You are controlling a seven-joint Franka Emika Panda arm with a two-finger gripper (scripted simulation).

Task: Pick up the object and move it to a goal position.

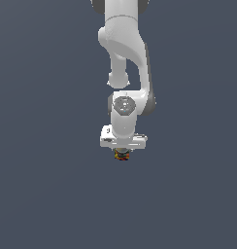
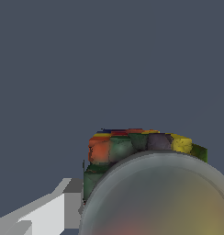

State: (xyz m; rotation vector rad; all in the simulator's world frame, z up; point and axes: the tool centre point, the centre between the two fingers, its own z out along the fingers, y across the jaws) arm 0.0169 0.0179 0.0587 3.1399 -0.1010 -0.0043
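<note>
The white arm (image 1: 123, 53) comes down from the upper edge of the exterior view and ends in the gripper (image 1: 122, 151), which points downward. Directly under the gripper's white crossbar (image 1: 123, 140) sits the object (image 1: 122, 155), a small cylinder with a speckled body in red, orange, yellow and dark patches. It is clearly narrower than the crossbar, and its top part is hidden behind the gripper.

In the wrist view the object (image 2: 137, 147) is very close to the camera. Its round grey lid (image 2: 159, 197) fills much of the picture and looks blurred, and behind the lid a band of the coloured body shows, with orange, green, purple and yellow blocks. One white finger (image 2: 49, 213) stands just beside the object's body; the other finger is not seen.

The object seems to be between the fingers, but whether the gripper is closed on it or only around it, I cannot tell. The background (image 1: 42, 146) is plain dark grey-blue everywhere.
</note>
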